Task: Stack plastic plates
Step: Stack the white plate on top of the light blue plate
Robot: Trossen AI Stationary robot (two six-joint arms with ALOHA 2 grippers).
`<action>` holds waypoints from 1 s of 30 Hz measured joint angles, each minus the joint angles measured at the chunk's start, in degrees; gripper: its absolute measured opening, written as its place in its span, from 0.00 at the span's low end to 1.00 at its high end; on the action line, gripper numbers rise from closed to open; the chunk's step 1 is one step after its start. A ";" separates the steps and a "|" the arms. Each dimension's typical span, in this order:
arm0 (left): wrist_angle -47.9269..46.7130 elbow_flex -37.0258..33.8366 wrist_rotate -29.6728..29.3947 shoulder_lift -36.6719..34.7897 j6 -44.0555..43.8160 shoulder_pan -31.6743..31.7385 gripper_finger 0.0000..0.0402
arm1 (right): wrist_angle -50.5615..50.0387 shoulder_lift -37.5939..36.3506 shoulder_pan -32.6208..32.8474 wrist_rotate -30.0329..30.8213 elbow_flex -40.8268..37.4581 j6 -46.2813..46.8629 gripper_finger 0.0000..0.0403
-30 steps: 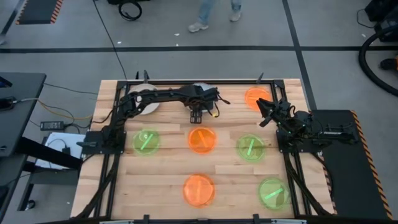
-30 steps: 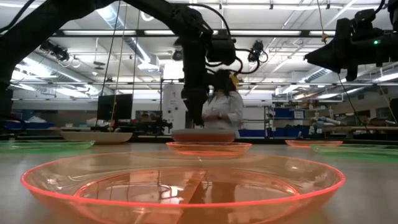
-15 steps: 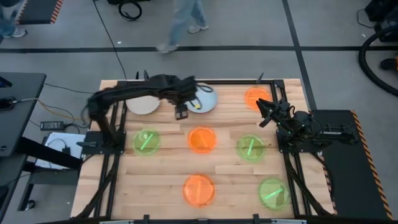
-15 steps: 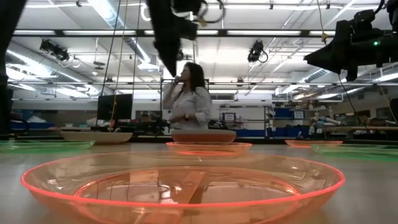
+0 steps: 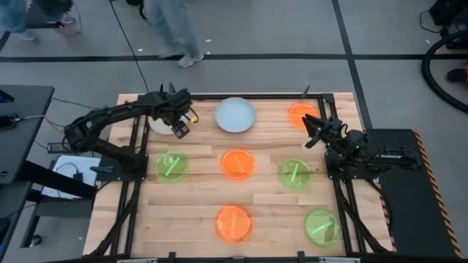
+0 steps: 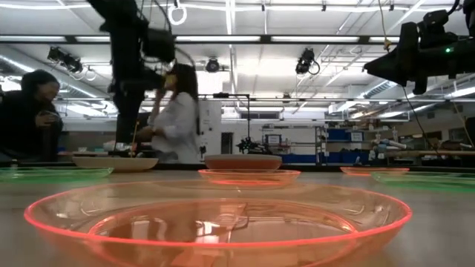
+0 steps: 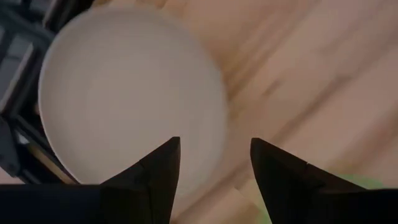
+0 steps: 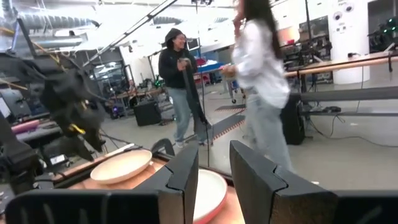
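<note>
My left gripper point(image 5: 179, 126) point(image 7: 214, 149) is open and hovers over the off-white plate point(image 5: 162, 121) point(image 7: 124, 93) at the far left, its fingers above the plate's rim on the table's middle side. The pale blue plate point(image 5: 235, 115) sits at the far middle. In the low view a rust-red plate wall point(image 6: 243, 161) shows at that same place. Orange plates lie at the far right point(image 5: 300, 113), the centre point(image 5: 238, 164) and the near middle point(image 5: 233, 221). Green plates point(image 5: 172, 166) point(image 5: 295, 173) point(image 5: 320, 226) lie flat on the table. My right gripper point(image 5: 310, 133) point(image 8: 214, 165) is open and raised beside the far-right orange plate.
A black frame point(image 5: 139, 183) runs along the table's sides and far edge. Bare wood shows between the plates, with more of it at the near left point(image 5: 175, 219). People stand and walk beyond the far edge point(image 6: 174, 111).
My left arm has swung from the far middle toward the table's left and now hangs over the off-white plate. The pale blue plate, half hidden by the arm before, now shows whole. My right arm has kept still. People behind the table have walked past.
</note>
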 joint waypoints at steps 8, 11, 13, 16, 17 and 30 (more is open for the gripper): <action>9.01 -8.01 2.87 3.68 0.03 4.62 0.51 | 0.39 0.00 -1.53 0.04 0.00 -0.98 0.26; 11.29 -9.15 3.23 5.65 -0.12 4.20 0.51 | 0.40 0.00 -2.11 0.02 0.00 -0.46 0.26; 13.58 -9.42 3.25 7.37 -0.05 3.86 0.51 | 0.40 0.00 -2.22 0.03 0.00 -0.06 0.26; 15.57 -9.49 3.27 9.67 0.23 3.80 0.50 | 0.39 0.00 -2.22 0.02 0.00 0.03 0.26; 16.02 -9.49 3.26 10.48 0.30 3.85 0.50 | 0.39 0.00 -2.22 0.00 0.00 0.04 0.26; 16.29 -9.33 2.58 13.83 3.89 4.47 0.19 | 0.37 0.00 -2.22 -0.33 0.00 -0.41 0.26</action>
